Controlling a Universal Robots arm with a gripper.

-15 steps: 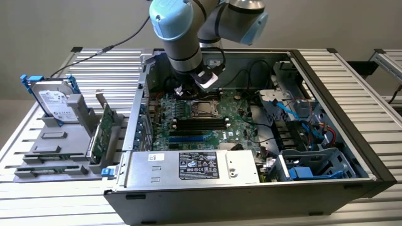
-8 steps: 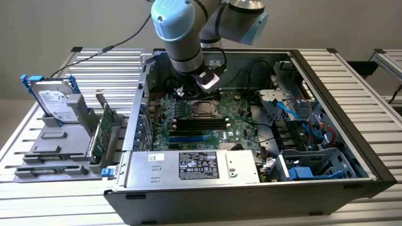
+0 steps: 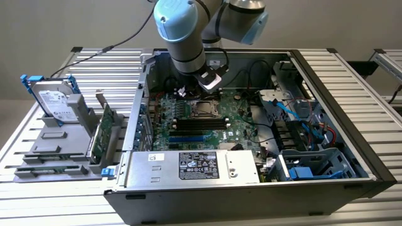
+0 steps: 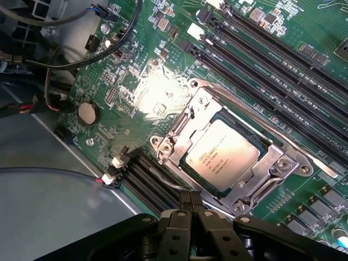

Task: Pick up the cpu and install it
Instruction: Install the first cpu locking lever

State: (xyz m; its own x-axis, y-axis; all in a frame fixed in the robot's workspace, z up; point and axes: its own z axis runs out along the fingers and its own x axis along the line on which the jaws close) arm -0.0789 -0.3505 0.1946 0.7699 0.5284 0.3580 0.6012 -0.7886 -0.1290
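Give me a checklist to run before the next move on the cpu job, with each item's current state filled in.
1. The cpu is in the socket: ok. It lies flat inside the metal frame on the motherboard.
2. The gripper is free of the chip: ok. Its fingers are shut on nothing, off the frame's corner.
3. The retention lever is latched: cannot tell. It runs along the frame's edge, but its hook end is not clear.
4. The black cables are clear of the socket: ok. They loop at the board's edge, apart from the frame.
5. The chip's orientation is correct: cannot tell.
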